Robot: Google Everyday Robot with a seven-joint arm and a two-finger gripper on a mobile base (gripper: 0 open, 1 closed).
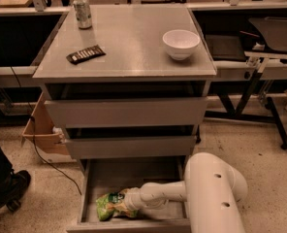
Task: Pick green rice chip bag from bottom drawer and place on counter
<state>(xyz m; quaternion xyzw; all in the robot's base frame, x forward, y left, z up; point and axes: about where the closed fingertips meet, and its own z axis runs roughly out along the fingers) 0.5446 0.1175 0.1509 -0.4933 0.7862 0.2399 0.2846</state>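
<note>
Grey metal is most of what the single camera view takes in: a cabinet of 3 drawers, the upper 2 pushed in and the bottom drawer (pixel 134 174) pulled open at floor level. So the opening part of the job is done.

Inside that drawer, near its front left corner, lies the green rice chip bag (pixel 106 208), crumpled and resting on the drawer floor, not lifted. The white arm (pixel 165 192) reaches in from the right, low and nearly level, and the gripper (pixel 124 204) sits right against the bag's right end. Its tip is hidden where it meets the bag, so I cannot tell whether it is apart, together or clamped on the bag.

Up top, the counter (pixel 134 57) carries 1 drinks can (pixel 83 12) at the back left, 1 dark bar wrapper (pixel 86 54) in front of the can, and 1 white bowl (pixel 181 43) on the right. The middle stretch between them is bare, which looks like the natural place for the bag.

My reading: the reach is finished and the task stands at the grasp. Left to do are a sure hold, the lift out past the drawer fronts above, the carry up to the counter, and the release there.
</note>
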